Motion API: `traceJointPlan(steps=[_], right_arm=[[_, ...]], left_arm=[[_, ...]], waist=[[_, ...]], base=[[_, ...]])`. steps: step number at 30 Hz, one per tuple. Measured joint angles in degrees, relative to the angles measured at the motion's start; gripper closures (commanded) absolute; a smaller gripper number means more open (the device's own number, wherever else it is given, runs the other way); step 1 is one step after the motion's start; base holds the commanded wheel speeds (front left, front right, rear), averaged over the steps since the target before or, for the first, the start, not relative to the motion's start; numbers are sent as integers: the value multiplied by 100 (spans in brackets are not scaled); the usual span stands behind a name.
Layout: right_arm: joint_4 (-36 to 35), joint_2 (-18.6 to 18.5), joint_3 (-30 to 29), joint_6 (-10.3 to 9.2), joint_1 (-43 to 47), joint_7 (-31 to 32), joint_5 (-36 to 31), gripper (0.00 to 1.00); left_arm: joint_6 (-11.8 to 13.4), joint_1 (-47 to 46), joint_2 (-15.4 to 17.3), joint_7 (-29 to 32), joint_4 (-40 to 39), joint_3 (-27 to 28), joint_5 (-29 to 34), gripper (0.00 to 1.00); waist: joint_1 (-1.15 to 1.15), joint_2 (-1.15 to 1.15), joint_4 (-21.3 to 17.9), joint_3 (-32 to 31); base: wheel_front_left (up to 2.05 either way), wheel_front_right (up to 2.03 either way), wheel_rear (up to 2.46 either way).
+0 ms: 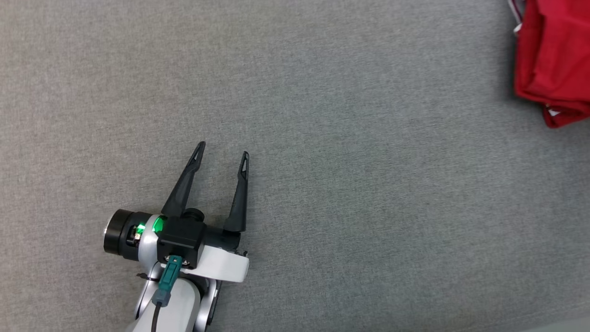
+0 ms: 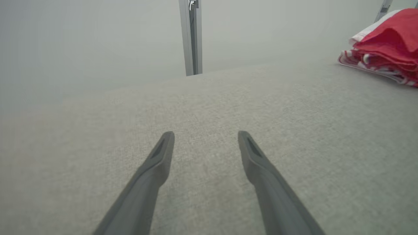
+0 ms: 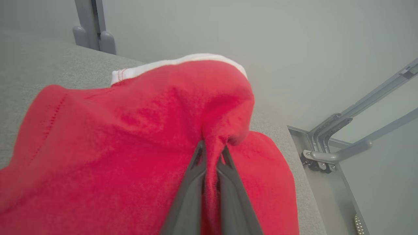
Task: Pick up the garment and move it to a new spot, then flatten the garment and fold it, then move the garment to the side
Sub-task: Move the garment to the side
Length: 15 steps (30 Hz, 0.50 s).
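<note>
- Dark right fingers (image 3: 192, 195) rise from the bottom of the right wrist view, pinched almost together on a narrow ridge of the red knit garment with white trim (image 3: 114, 147).
- Red cloth bunches up just above the fingertips and drapes wide to either side, with a white hem band along its far top edge.
- Dark left fingers (image 1: 186, 180) stand spread wide with nothing between them, pointing up the head view over bare surface; whether the tips touch it cannot be told.
- Behind them sits a silver and black wrist (image 1: 184, 240) with a green light, and a teal plug (image 1: 168, 274) on a dark cable hangs at its back.
- Under both lies the grey woven-fabric counter (image 1: 345, 138), flat and plain.
- On that counter the garment (image 1: 553, 55) is at the upper right corner of the head view, cut off by the edge and well apart from the left fingers.
- From the left wrist view the garment (image 2: 388, 42) is a low heap at the far right, with a red-and-white striped layer at its base.
- Past the counter's far edge stands a grey metal upright post (image 2: 191, 36), and bent grey metal bracket bars (image 3: 326, 153) sit at the counter's corner.
</note>
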Motion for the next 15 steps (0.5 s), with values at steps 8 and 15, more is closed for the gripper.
traceJointPlan(steps=[8,15], right_arm=[[604,-101,350,0,-326,-11,-509,100],[746,-98,5,1,-472,-15,-1020,100]], left_arm=[[15,-107,67,0,22,-30,68,0],[-9,-129,90,0,65,-79,78,0]], waist=[[0,0,194,195],[0,0,279,172]], base=[[0,0,0],[0,0,0]])
